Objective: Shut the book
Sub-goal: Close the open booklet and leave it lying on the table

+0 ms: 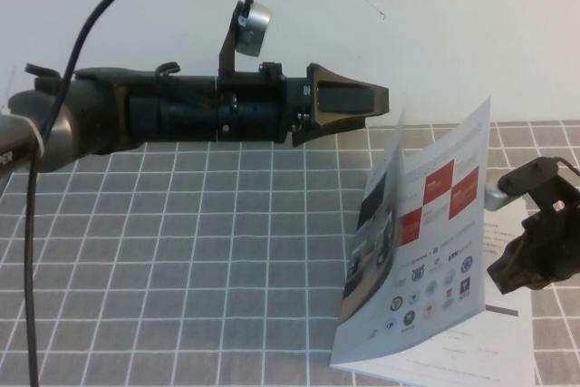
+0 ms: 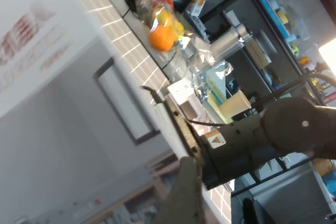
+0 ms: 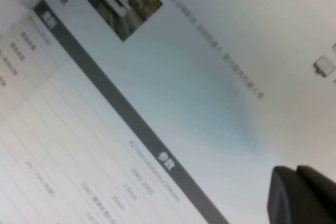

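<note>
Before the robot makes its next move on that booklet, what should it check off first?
1. Book shut: not ok. The book has its cover raised steeply above the lower page.
2. Book resting on the table: ok. It sits on the checked tablecloth, on the robot's right side.
3. Right tool in place: ok. The right tool is behind the raised cover, above the lower page.
4. Right tool's hold on the cover: cannot tell.
5. Left tool clear of the cover: cannot tell. The left tool hovers over the table with its tip close to the cover's upper edge.
</note>
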Available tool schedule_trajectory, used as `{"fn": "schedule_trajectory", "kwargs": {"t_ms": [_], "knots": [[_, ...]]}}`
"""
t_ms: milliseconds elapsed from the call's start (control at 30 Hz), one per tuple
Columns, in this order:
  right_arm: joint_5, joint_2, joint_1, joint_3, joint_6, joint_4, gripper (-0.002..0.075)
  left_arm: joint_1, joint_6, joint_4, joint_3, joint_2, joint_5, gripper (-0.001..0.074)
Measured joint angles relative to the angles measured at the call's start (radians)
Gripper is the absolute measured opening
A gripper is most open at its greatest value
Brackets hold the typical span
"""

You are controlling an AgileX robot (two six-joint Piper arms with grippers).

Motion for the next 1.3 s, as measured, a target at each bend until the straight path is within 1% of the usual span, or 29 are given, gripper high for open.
{"fn": "schedule_trajectory", "kwargs": {"t_ms": [233, 300, 333, 400, 433, 533, 567, 633, 767, 900, 1000, 1100, 1167, 1300], "knots": [[-0.011, -0.072, 0.000, 0.000, 0.000, -0.011, -0.0003, 0.000, -0.009, 0.000, 0.000, -0.050, 0.001, 0.0611], [-0.011, -0.106, 0.000, 0.000, 0.000, -0.040, -0.0003, 0.000, -0.011, 0.000, 0.000, -0.065, 0.002, 0.0585], [-0.011, -0.127, 0.000, -0.004, 0.004, -0.065, -0.0003, 0.000, -0.016, 0.000, 0.000, -0.075, 0.002, 0.0556], [0.012, -0.166, 0.000, -0.027, 0.027, -0.122, -0.0003, 0.000, -0.034, 0.002, 0.000, -0.096, 0.004, 0.0471], [0.032, -0.187, 0.000, -0.046, 0.047, -0.146, -0.0003, 0.005, -0.041, 0.002, 0.000, -0.109, 0.004, 0.0407], [0.105, -0.245, 0.000, -0.118, 0.118, -0.174, -0.0003, 0.027, -0.047, 0.002, 0.000, -0.148, 0.014, 0.0162], [0.127, -0.255, 0.000, -0.140, 0.138, -0.176, -0.0003, 0.039, -0.047, 0.002, 0.000, -0.161, 0.014, 0.0106], [0.179, -0.268, 0.004, -0.188, 0.170, -0.176, -0.0003, 0.064, -0.047, 0.002, 0.000, -0.183, 0.016, 0.0049], [0.225, -0.260, 0.012, -0.212, 0.185, -0.170, -0.0003, 0.122, -0.047, 0.032, 0.000, -0.242, 0.016, 0.0011], [0.247, -0.210, 0.013, -0.204, 0.206, -0.133, -0.0003, 0.166, -0.050, 0.186, 0.000, -0.334, 0.000, 0.0002], [0.247, -0.166, 0.023, -0.186, 0.180, -0.074, -0.0003, 0.169, -0.053, 0.336, 0.000, -0.418, -0.059, 0.0001], [0.236, -0.106, 0.052, -0.178, 0.168, -0.051, -0.0003, 0.169, -0.074, 0.459, 0.000, -0.508, -0.090, 0.0001], [0.217, -0.068, 0.081, -0.177, 0.164, -0.047, -0.0003, 0.169, -0.110, 0.522, 0.000, -0.557, -0.109, 0.0001], [0.185, 0.018, 0.141, -0.177, 0.151, -0.038, -0.0003, 0.169, -0.207, 0.704, 0.000, -0.652, -0.154, 0.0001]]}}
